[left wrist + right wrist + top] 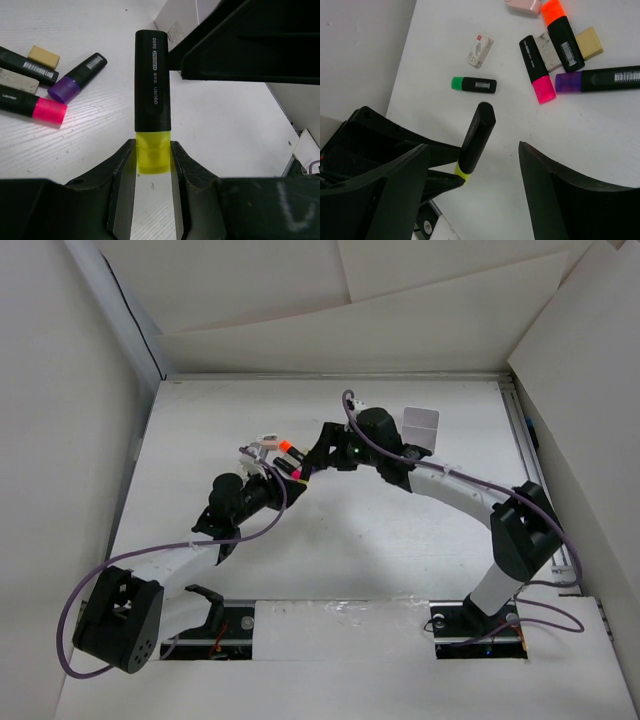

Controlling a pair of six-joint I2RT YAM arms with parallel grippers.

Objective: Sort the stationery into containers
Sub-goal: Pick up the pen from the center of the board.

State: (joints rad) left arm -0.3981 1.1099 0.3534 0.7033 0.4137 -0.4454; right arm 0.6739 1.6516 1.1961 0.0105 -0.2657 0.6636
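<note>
my left claw (152,162) pinching yellow-ended marker (152,95) by its yellow end, black body sticking out ahead. my right claw (471,149) standing spread, marker's black tip showing between its fingers, touching neither.

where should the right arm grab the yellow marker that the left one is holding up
Take the yellow marker by its black barrel, about midway. The left gripper is shut on the yellow cap end only, so the barrel sticks out free. The open right gripper has the barrel between its fingers in its own view, so probably come from the free-tip side and close across the barrel.
</note>
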